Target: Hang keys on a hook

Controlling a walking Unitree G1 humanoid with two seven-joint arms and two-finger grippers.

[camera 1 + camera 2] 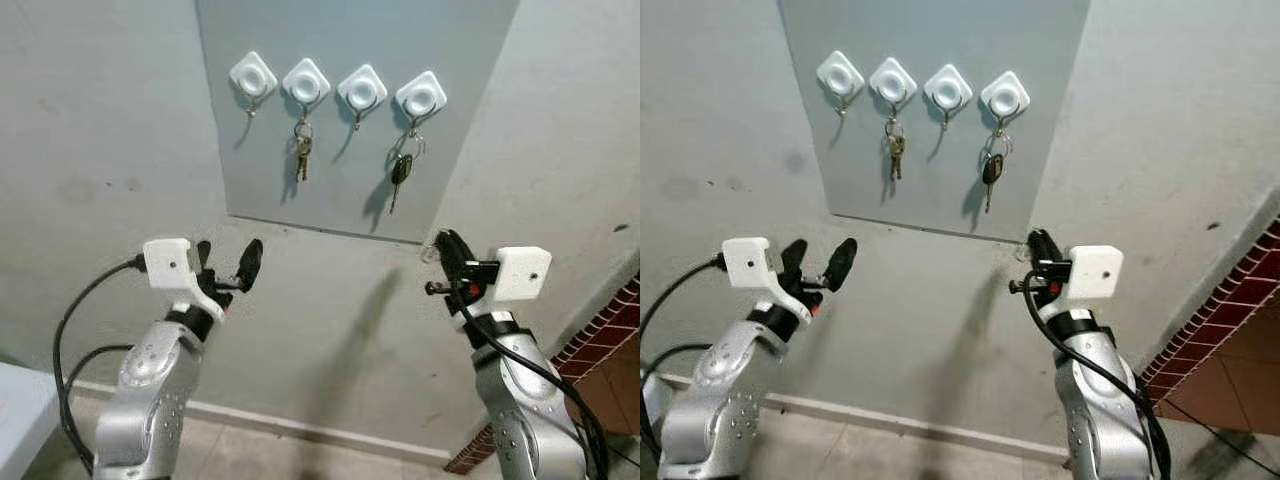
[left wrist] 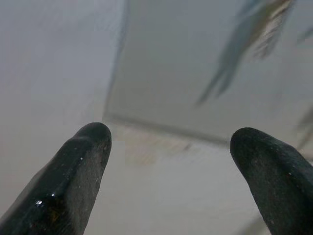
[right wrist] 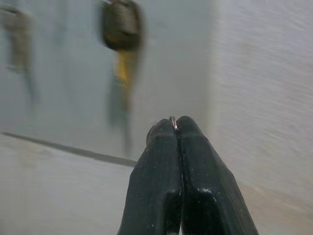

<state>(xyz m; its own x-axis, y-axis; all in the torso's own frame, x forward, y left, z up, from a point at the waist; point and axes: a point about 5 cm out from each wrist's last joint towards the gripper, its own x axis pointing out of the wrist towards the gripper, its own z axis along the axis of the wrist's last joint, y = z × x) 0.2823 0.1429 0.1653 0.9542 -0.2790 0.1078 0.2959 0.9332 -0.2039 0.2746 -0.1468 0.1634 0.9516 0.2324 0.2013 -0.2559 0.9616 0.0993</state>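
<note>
Grey wall, paler grey panel (image 1: 350, 130) carrying four white hooks (image 1: 337, 86).
Keys (image 1: 302, 152) hang at the second and fourth hooks. Right gripper (image 3: 175, 128), panel's 5 o'clock, pinches a thin ring (image 3: 172, 121); left gripper (image 1: 228, 262) spread wide, empty. Brick (image 1: 600, 335) at 4 o'clock.

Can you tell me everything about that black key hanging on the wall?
The black-headed key hangs on a metal ring from the rightmost white hook on the grey board. Its head looks like dark plastic and its thin blade points straight down. It casts a shadow on the board, and no pincer touches it.
</note>
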